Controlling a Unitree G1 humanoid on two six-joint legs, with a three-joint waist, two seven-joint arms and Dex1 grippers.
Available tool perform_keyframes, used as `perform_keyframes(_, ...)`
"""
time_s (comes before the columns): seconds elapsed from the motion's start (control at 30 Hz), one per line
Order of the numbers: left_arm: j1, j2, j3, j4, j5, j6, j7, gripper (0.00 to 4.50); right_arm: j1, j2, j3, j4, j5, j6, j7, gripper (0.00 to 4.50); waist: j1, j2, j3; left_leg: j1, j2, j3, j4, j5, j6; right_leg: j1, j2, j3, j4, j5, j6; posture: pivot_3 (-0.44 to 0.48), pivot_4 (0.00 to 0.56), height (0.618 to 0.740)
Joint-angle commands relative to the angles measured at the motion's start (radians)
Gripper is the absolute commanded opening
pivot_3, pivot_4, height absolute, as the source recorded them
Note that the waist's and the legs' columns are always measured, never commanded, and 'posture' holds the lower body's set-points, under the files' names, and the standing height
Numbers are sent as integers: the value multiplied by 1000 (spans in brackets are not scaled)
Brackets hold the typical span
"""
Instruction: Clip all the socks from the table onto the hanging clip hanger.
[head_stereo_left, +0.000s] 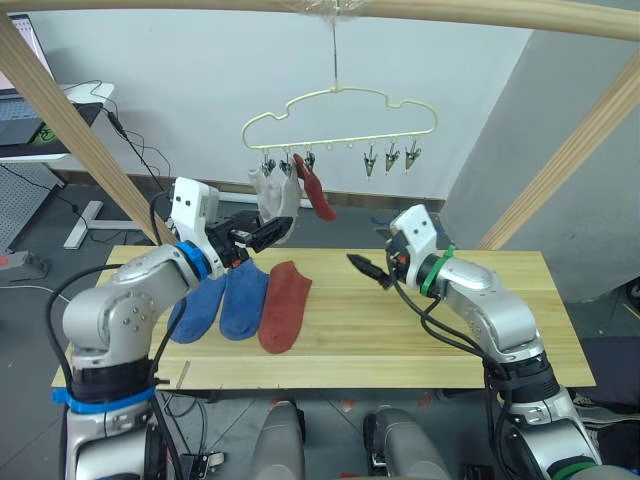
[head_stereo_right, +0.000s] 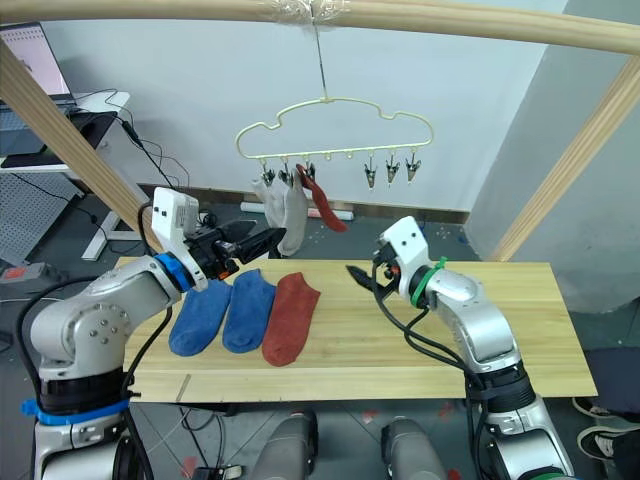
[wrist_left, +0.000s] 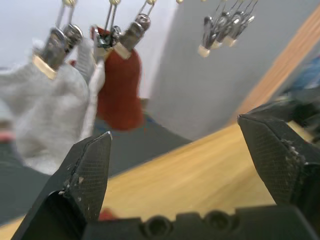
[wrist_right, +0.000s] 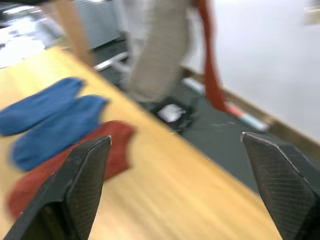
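- Hanger carries two grey socks and one red sock.
- Surface below the hanger holds two blue socks and a red one.
- Left claw wide, empty, near the hanging grey socks.
- Right claw wide, empty, under the hanger.

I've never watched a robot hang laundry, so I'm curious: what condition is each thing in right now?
Clip hanger: hanging from the wooden bar, three clips free.
Grey socks: clipped, dangling.
Hanging red sock: clipped, dangling.
Blue socks: flat on the table.
Red sock on table: lying flat.
Left gripper: open, empty.
Right gripper: open, empty.
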Motion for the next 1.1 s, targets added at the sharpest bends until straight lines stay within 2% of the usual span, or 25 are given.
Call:
perform_keyframes(0.03, 41, 52, -4, -66, -38, -57, -154, 4500, -15, 33, -48, -87, -10, -27, -89, 4452, -1, 0, 0, 0, 0, 0, 0, 0, 0, 0, 0, 0, 0, 0, 0, 107, 188, 740)
perform_keyframes(0.07, 43, 57, 11, -69, -79, -53, -198, 4500, -23, 52, -56, -94, -21, -44, -124, 4452, -2, 0, 0, 0, 0, 0, -1, 0, 0, 0, 0, 0, 0, 0, 0, 109, 190, 740)
perform_keyframes(0.13, 38, 66, 17, -64, -89, -97, -254, 4500, -42, 88, -66, -83, -37, -71, -177, 4092, -2, 0, 0, 0, 1, 0, -2, 0, 0, -1, 0, -1, 0, 0, 1, 116, 198, 740)
perform_keyframes(0.23, 41, 76, -3, -49, -37, -200, -322, 4500, -72, 117, -44, -37, -85, -121, -232, 3166, -1, 0, 0, 0, 0, 1, -2, 0, 0, -1, 0, -1, 0, -1, 1, 122, 182, 740)
perform_keyframes(0.47, 17, 36, -7, -28, 23, -349, -333, 4500, -160, 210, -39, 139, -129, -233, -323, 3166, 2, 0, -1, 0, -1, 2, -2, 0, 0, -1, 1, -2, 0, 1, -2, 133, 155, 740)
perform_keyframes(0.77, 43, 52, 2, -68, 4, -366, -358, 4500, -274, 265, -86, 386, -133, -357, -398, 3166, 7, -1, -2, 0, -1, 2, -2, 0, 0, -1, 1, -2, 1, 1, -2, 161, 152, 740)
perform_keyframes(1.1, 64, 45, 3, -84, 9, -366, -343, 4500, -354, 299, -106, 523, -121, -437, -412, 3166, 14, -1, -2, 0, 0, 1, -2, 0, 0, -1, 1, -3, 1, 1, -2, 175, 157, 740)
